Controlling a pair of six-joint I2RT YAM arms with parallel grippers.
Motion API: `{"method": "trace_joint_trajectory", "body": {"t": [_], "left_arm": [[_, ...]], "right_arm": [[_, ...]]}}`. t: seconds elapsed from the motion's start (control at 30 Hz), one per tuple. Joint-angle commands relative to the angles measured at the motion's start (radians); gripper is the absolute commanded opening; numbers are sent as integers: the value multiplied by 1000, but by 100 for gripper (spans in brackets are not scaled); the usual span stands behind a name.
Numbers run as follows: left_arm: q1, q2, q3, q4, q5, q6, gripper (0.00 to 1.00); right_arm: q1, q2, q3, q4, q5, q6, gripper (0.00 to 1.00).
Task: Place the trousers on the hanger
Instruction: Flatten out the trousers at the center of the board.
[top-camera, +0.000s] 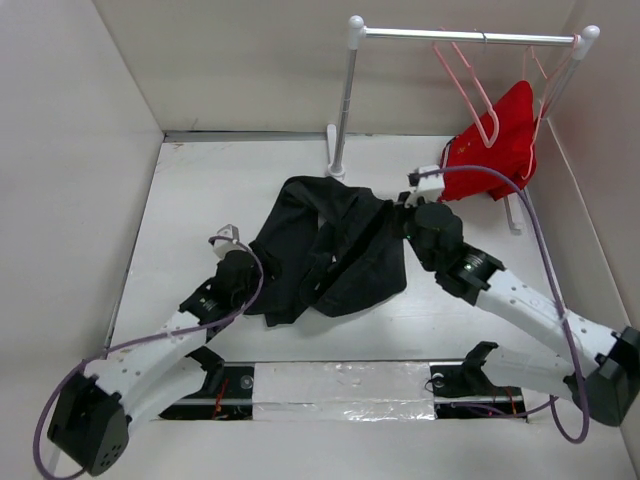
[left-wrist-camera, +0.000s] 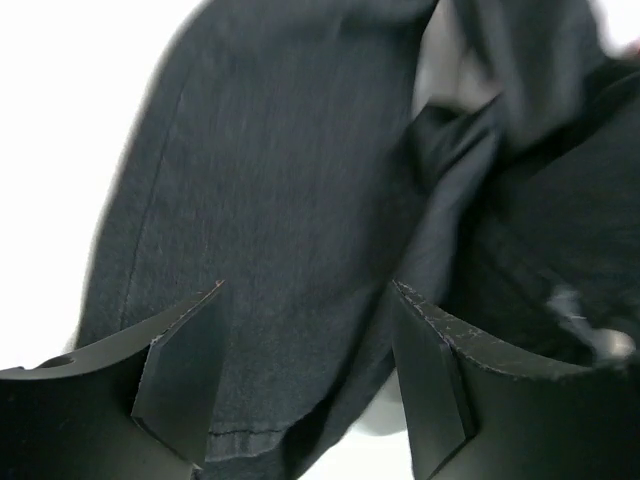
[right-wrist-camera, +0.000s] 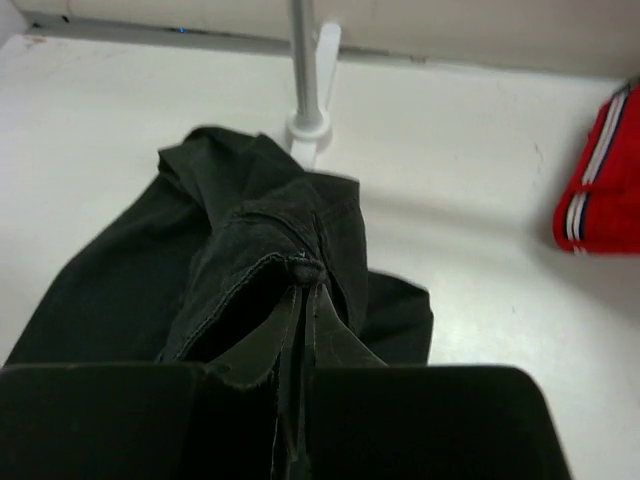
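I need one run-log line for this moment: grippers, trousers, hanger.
left gripper: open, over trousers | right gripper: shut on trousers | trousers: one end lifted, rest on table | hanger: bare, on rail

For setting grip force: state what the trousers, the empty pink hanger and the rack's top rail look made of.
Trousers: woven black cloth, matte; fine weave and a stitched hem show in the left wrist view. Hanger: probably smooth plastic or coated wire; thin, evenly pale pink, too small to settle. Rail: likely metal; grey with a bright sheen.
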Motion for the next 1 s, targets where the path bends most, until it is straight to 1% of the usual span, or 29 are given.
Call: {"method": "trace_joint_trajectory", "body": {"t": [0.0, 0.07, 0.1, 0.17, 0.2, 0.27, 0.3, 0.33, 0.4, 0.43, 0.5, 0.57, 0.6, 0.63, 0.67, 0.7, 0.73, 0.77, 0.87, 0.9, 0.93, 0.97], "left_arm": [[-8, 131, 4, 95, 77, 43, 60], [-8, 188, 5, 117, 71, 57, 60], [-20, 245, 16, 136, 78, 61, 60], [-31, 308, 36, 150, 92, 83, 61], [-57, 369, 63, 143, 95, 89, 62], [-103, 421, 90, 141, 83, 104, 62], [-159, 460, 123, 126, 54, 104, 62], [-189, 471, 139, 117, 31, 103, 62], [-238, 481, 174, 92, -47, 91, 64], [-263, 481, 179, 89, -63, 86, 64], [-263, 495, 182, 106, -45, 95, 69], [-263, 523, 194, 94, -43, 100, 68], [-263, 558, 202, 91, -40, 103, 65], [-263, 575, 199, 97, -35, 104, 60], [-263, 604, 188, 116, -41, 98, 34], [-263, 618, 183, 123, -45, 91, 21], [-240, 629, 183, 124, -40, 75, 8], [-200, 633, 185, 115, -32, 69, 0], [-148, 568, 168, 83, -75, 45, 0], [-99, 528, 160, 48, -118, 37, 0], [-73, 439, 156, 34, -138, 26, 0], [-42, 391, 146, 26, -153, 17, 0]], "right_arm": [[-60, -137, -77, -86, -2, 85, 0], [-102, -201, -120, -110, 18, 104, 0], [-151, -260, -152, -129, 26, 137, 0], [-201, -312, -180, -165, 44, 159, 0], [-255, -358, -206, -167, 49, 171, 0], [-313, -390, -217, -169, 30, 170, 0], [-341, -401, -218, -164, 20, 171, 0], [-396, -406, -222, -158, -17, 170, 0], [-444, -395, -220, -137, -68, 173, 0], [-481, -375, -223, -126, -112, 176, 0], [-505, -355, -223, -110, -143, 188, 0], [-516, -329, -231, -83, -174, 194, 0], [-516, -323, -232, -77, -177, 199, 0], [-516, -317, -232, -74, -178, 201, 0], [-516, -314, -231, -74, -175, 204, 0], [-516, -315, -232, -74, -172, 205, 0], [-516, -323, -232, -71, -171, 207, 0], [-516, -328, -231, -66, -169, 205, 0], [-516, -366, -209, -98, -160, 197, 0], [-516, -395, -203, -106, -160, 196, 0], [-516, -409, -199, -109, -168, 187, 0], [-516, -423, -197, -101, -195, 178, 0]]}}
